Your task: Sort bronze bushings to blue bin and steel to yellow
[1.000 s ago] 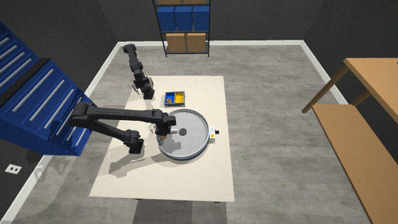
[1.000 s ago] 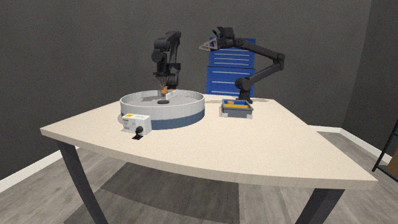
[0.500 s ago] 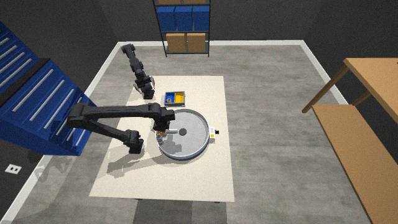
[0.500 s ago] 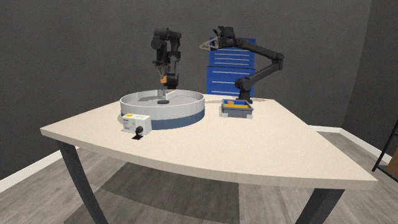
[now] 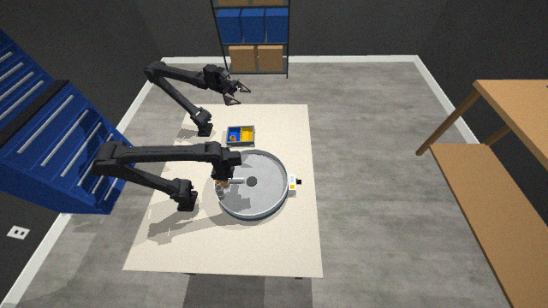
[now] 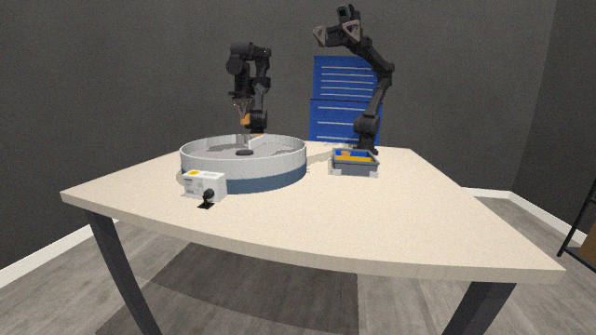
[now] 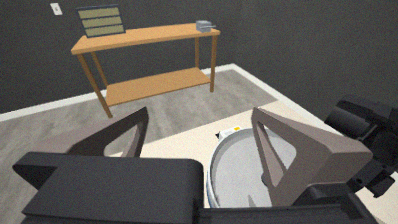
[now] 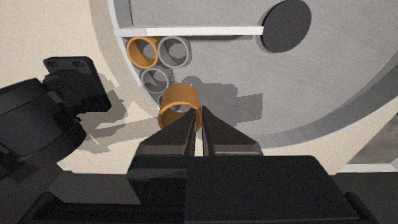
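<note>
Bronze bushing (image 5: 218, 182) (image 6: 245, 119) (image 8: 181, 95) pinched by its wall, my right gripper (image 5: 223, 176) (image 6: 243, 113) (image 8: 199, 111) should clear the turntable (image 5: 265, 197) (image 6: 251, 167) (image 7: 232, 175) (image 8: 330, 65) rim before seeking the blue bin (image 5: 234, 130) (image 6: 365, 153).

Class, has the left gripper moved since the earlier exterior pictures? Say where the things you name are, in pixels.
Yes: the left gripper (image 5: 245, 97) (image 6: 335, 33) (image 7: 199, 112) has risen, from beside the blue tool cabinet's (image 5: 51, 184) (image 6: 346, 84) upper drawers to above its top.
</note>
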Robot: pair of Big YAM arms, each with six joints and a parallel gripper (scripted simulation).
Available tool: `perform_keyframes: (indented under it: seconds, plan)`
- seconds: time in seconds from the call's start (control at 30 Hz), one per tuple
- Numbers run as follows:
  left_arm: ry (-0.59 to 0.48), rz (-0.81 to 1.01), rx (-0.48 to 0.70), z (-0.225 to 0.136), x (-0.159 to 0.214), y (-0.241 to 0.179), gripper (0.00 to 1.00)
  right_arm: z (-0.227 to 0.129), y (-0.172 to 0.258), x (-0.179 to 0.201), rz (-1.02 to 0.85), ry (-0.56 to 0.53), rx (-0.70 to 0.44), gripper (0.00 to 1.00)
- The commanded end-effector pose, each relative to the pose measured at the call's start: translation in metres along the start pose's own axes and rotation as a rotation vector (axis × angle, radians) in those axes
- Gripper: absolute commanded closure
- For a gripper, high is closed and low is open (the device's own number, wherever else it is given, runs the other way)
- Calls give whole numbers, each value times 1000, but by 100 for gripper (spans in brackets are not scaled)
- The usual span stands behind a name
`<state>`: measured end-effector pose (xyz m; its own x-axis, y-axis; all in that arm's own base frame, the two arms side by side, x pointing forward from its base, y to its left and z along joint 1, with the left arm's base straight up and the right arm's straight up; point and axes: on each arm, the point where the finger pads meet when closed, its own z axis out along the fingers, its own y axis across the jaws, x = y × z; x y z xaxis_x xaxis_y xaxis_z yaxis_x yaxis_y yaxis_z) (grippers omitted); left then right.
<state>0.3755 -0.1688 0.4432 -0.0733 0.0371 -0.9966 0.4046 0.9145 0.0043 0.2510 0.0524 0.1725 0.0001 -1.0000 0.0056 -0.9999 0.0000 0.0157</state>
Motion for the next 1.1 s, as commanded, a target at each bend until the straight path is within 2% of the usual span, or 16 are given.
perform_keyframes:
  seconds: [0.0, 0.07, 0.17, 0.3, 0.47, 0.57, 0.63, 0.8, 0.93, 1.07]
  plan:
    - [-97, -18, -123, 40, -63, 59, 0, -24, -28, -20, 37, -20, 61, 100]
    - [-97, -18, -123, 40, -63, 59, 0, -24, -28, -20, 37, -20, 61, 100]
    - [-112, -18, -217, 50, -72, 106, 0, -30, -45, -54, 97, -26, 61, 100]
    - [-130, -18, -332, 56, -81, 166, 0, -30, -63, -145, 120, -28, 43, 100]
    - [-141, -17, -407, 57, -86, 207, 0, -27, -57, -269, 100, -34, 42, 100]
    - [-142, -16, -411, 59, -87, 210, 0, -20, -39, -331, 85, -41, 41, 100]
    - [-142, -16, -411, 59, -87, 210, 0, -20, -39, -331, 85, -41, 41, 100]
    - [-141, -15, -416, 59, -86, 214, 0, 2, 8, -417, 52, -38, 32, 100]
    - [-141, -15, -416, 59, -86, 214, 0, 13, 38, -457, 26, -39, 30, 100]
    - [-141, -15, -416, 59, -86, 214, 0, 19, 55, -475, -13, -38, 29, 100]
